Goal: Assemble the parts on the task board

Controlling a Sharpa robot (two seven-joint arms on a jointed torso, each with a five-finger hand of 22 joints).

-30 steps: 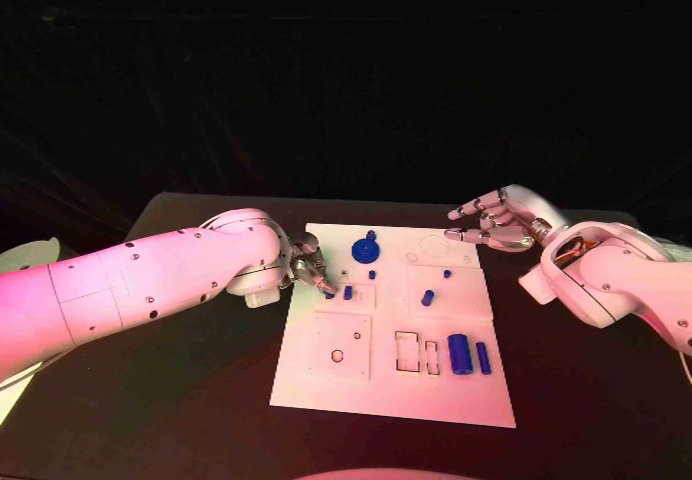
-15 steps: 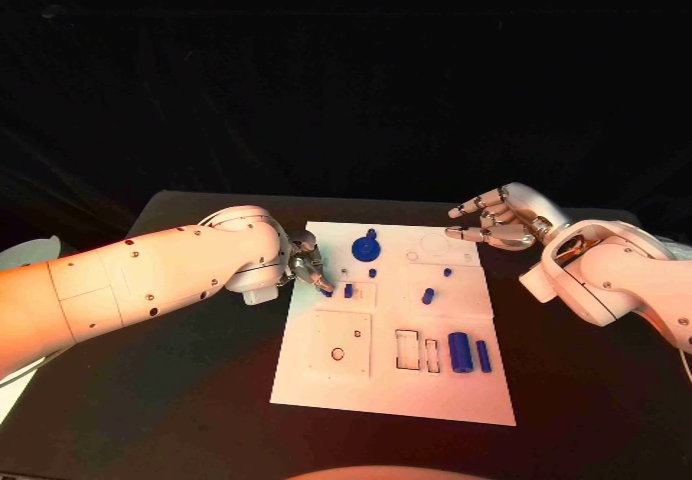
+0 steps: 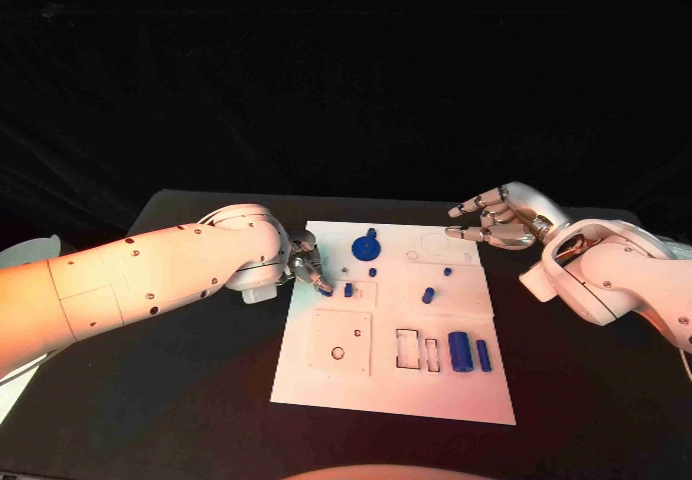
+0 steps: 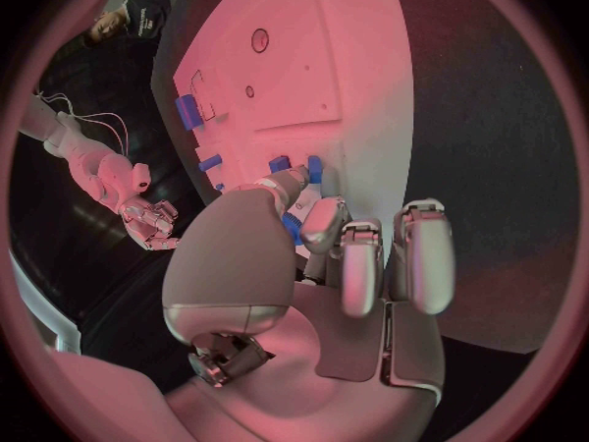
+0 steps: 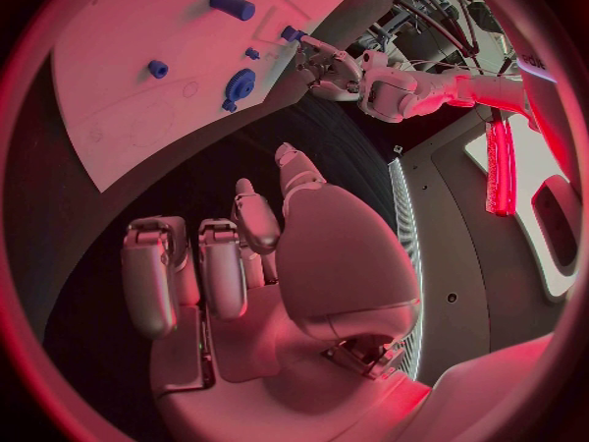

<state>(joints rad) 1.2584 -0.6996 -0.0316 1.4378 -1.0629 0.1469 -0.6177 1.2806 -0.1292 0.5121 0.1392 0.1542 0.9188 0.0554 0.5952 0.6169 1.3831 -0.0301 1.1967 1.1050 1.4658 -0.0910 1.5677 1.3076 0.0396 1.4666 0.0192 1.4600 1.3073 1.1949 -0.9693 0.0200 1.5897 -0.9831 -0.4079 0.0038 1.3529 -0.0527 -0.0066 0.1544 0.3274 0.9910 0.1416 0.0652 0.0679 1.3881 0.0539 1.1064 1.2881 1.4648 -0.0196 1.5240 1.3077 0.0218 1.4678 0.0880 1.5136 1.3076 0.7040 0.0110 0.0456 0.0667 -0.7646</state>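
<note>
The white task board (image 3: 389, 385) lies mid-table, its bare face also in the left wrist view (image 4: 307, 69). My left hand (image 3: 307, 266) is at the board's left edge, thumb and a finger pinching a small blue part (image 4: 294, 228) next to another blue piece (image 3: 348, 290). A round blue part (image 3: 366, 245) stands near the far edge. Small blue pegs (image 3: 428, 296) dot the middle, and two blue cylinders (image 3: 459, 352) lie at the right. My right hand (image 3: 496, 224) hovers over the far right corner, fingers apart, holding nothing. The right wrist view shows the round part (image 5: 240, 84).
Cut-out slots (image 3: 418, 350) and a square plate with a hole (image 3: 340, 344) take up the board's near half. Black table (image 3: 188, 400) runs round the board on all sides. My left forearm (image 3: 144, 285) lies across the table's left side.
</note>
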